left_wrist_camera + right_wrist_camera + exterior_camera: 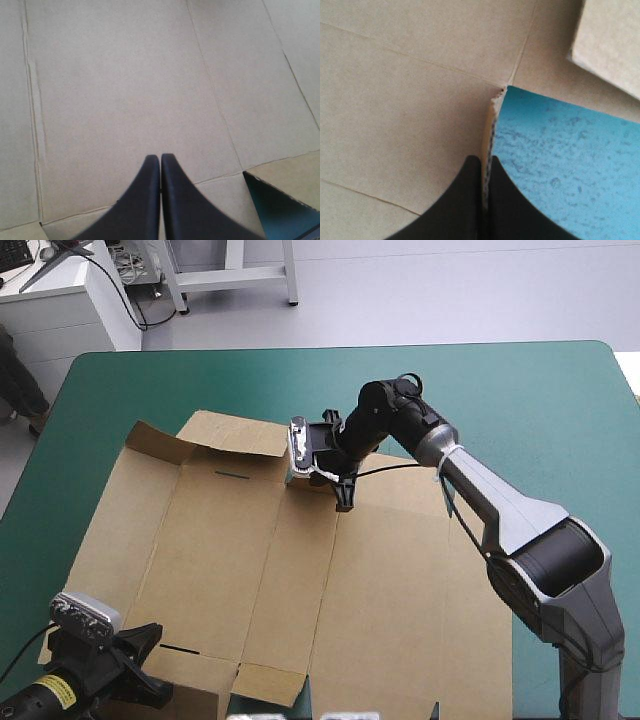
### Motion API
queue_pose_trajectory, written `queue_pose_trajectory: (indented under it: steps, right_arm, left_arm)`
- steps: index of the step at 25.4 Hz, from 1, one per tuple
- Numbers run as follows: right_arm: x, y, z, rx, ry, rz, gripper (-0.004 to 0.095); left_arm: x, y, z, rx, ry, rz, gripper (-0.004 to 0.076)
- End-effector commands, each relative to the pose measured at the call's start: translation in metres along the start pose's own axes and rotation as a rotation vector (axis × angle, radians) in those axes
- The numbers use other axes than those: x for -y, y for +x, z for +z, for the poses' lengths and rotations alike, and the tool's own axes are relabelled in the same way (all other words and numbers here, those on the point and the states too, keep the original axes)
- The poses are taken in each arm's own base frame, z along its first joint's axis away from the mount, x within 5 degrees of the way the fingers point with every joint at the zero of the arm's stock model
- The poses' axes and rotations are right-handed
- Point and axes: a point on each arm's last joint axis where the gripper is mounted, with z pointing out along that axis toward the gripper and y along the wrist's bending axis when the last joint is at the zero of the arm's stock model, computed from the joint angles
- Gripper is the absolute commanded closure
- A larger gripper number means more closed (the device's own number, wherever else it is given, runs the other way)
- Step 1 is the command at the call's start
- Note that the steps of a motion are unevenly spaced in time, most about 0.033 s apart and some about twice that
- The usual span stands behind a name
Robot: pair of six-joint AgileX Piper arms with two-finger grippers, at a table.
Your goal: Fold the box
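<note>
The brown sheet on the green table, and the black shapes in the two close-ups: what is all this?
This is a robot with two arms, each ending in a gripper of two black fingers. The high view looks down from above and behind it: the box, a cut sheet of brown board lying mostly flat, rests on the teal-green cover. The other two pictures come from cameras on the wrists, looking along the fingers. The right gripper, at the sheet's far side, pinches an edge of the board. The left gripper, at the near left corner, has its fingers together over the board, with nothing showing between them.
</note>
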Motion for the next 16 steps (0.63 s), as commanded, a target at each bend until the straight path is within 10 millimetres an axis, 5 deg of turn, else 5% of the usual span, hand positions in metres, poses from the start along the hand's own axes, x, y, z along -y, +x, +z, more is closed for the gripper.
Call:
queue_pose_trajectory:
  steps: [1,5,16]
  right_arm:
    - [0.001,-0.015,-0.025,0.073,0.062,-0.042,0.0927]
    - [0.003,-0.01,-0.007,0.073,0.026,-0.021,0.0927]
    - [0.005,-0.026,0.001,0.117,0.11,-0.045,0.0896]
  left_arm:
    - [0.001,-0.012,-0.004,0.073,0.013,-0.014,0.0732]
    - [0.001,-0.012,-0.004,0.073,0.013,-0.014,0.0732]
    - [0.001,-0.012,-0.004,0.073,0.013,-0.018,0.0732]
